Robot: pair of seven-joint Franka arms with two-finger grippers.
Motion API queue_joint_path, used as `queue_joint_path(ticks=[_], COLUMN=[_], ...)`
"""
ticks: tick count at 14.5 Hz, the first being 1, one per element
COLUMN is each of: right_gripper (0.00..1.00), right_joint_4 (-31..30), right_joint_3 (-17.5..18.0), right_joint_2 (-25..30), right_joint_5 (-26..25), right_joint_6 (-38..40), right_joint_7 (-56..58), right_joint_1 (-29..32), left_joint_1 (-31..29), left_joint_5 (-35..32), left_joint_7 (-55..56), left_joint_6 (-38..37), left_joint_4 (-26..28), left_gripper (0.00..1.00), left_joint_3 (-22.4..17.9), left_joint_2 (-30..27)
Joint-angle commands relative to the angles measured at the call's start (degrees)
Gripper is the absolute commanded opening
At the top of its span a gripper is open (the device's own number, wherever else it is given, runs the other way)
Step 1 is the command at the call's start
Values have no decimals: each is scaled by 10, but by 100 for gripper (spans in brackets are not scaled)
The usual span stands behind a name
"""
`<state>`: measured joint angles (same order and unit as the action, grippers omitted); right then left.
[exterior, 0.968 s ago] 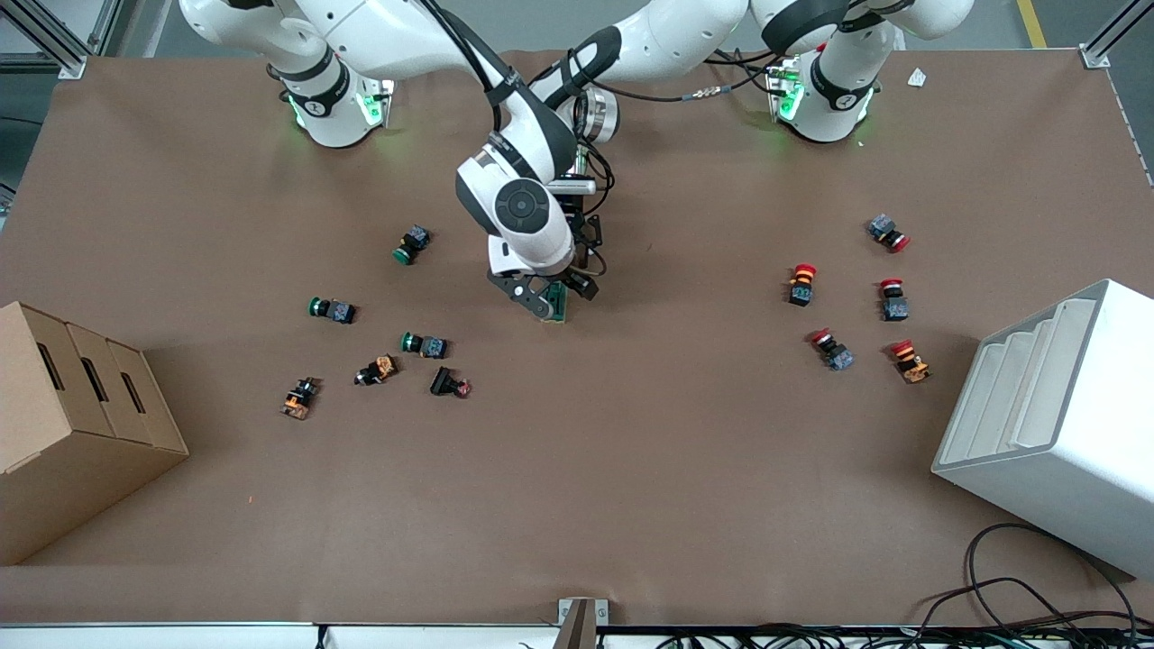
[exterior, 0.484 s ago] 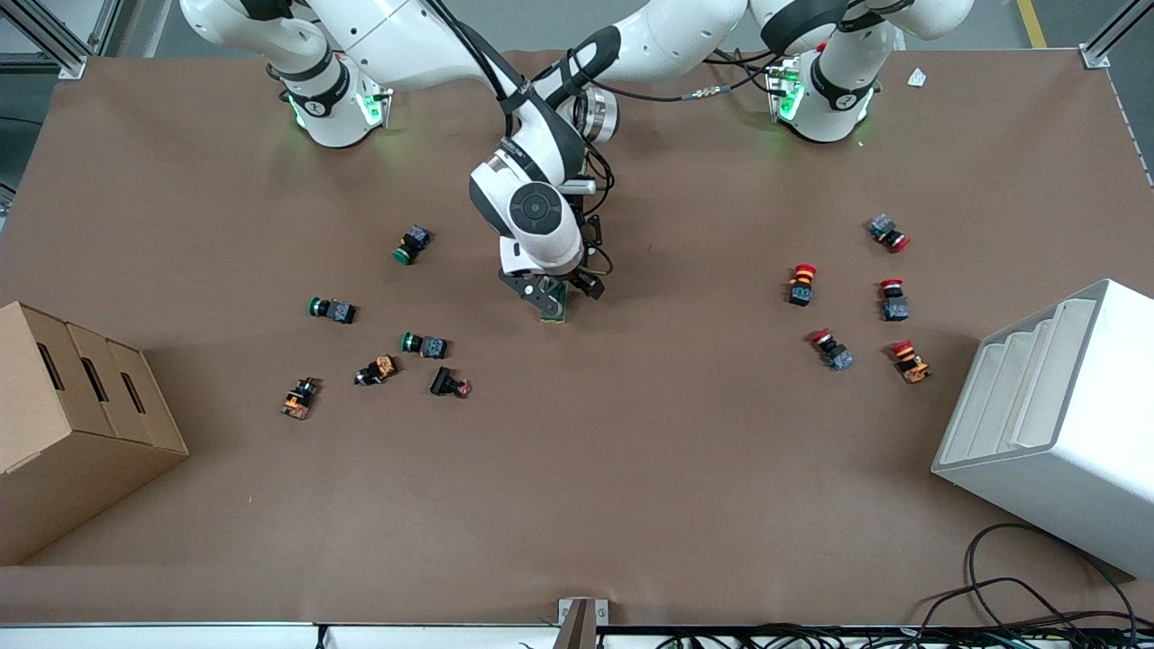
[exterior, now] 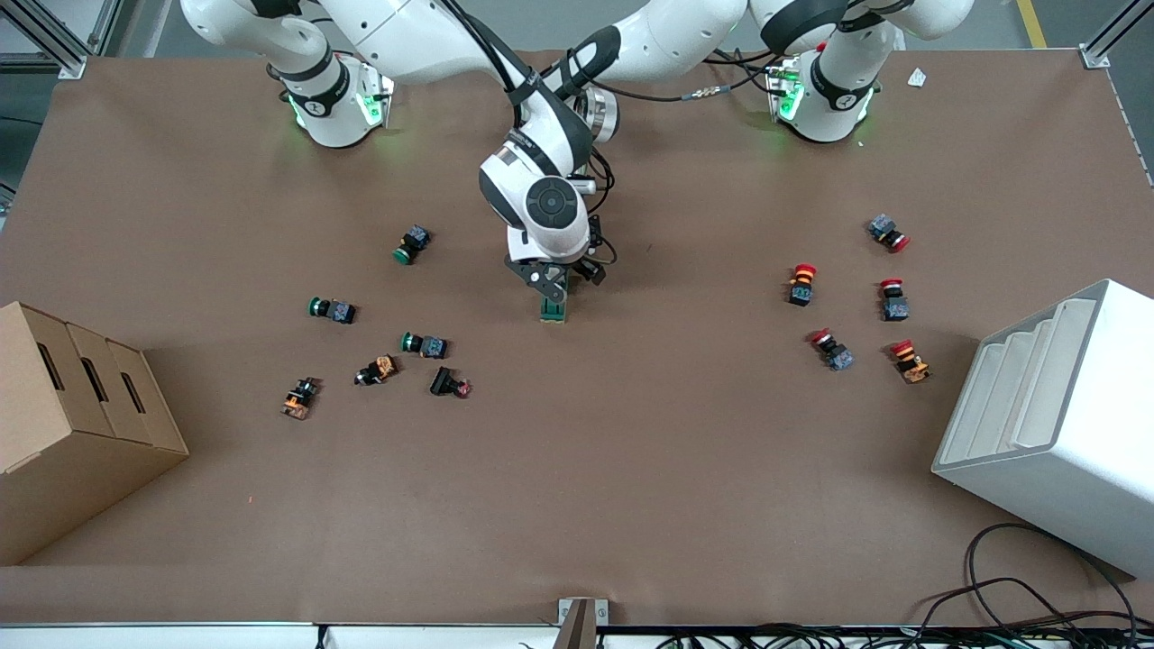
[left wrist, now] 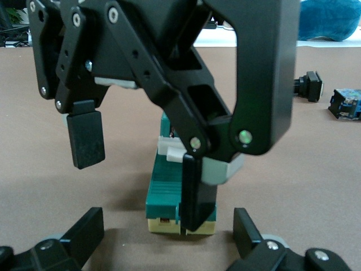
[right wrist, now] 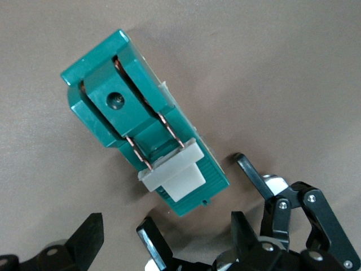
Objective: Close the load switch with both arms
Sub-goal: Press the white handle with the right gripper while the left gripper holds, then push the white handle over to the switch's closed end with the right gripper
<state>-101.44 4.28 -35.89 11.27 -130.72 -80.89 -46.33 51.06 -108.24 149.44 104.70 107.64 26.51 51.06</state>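
The load switch (exterior: 554, 308) lies mid-table, partly hidden beneath both grippers. The right gripper (left wrist: 135, 169) is spread, released, over it. The left gripper (right wrist: 192, 234) is seen open, fingertips in view.

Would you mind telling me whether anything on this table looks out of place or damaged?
Nothing looks damaged or spilled. The load switch lies flat mid-table, with the open right claw and left claw at it. The push-buttons lie tipped on their sides in two loose groups.
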Motion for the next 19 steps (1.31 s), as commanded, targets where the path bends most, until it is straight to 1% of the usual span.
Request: queue_joint_path(ticks=[1, 5, 7, 12, 16, 19], right_gripper=[100, 100, 100, 100, 100, 100], right_joint_4=[3, 4, 8, 21, 43, 63], right_joint_3=[-4, -5, -6, -6, -5, -5], right_joint_2=[1, -2, -7, -6, -6, -6], right_joint_5=[13, 13, 12, 11, 12, 12], right_joint_6=[-10, -53, -66, -62, -60, -42], right_joint_7=[-5, 1, 6, 28, 28, 28], right_joint_1=[0, 4, 17, 33, 46, 52], left_joint_1=[-2, -4, -4, -1, -2, -3], left_joint_5=[-3, 1, 3, 4, 4, 4], left_joint_7=[21, -5, -3, -3, -4, -4], left_joint_6=[30, 30, 30, 30, 30, 30], left_joint_4=[-16, -18, -16, -16, -17, -18], left_gripper=[100, 100, 100, 100, 100, 100], left_joint_3=[-1, -1, -1, -1, -1, -1], left_joint_2=[40, 43, 45, 46, 44, 43])
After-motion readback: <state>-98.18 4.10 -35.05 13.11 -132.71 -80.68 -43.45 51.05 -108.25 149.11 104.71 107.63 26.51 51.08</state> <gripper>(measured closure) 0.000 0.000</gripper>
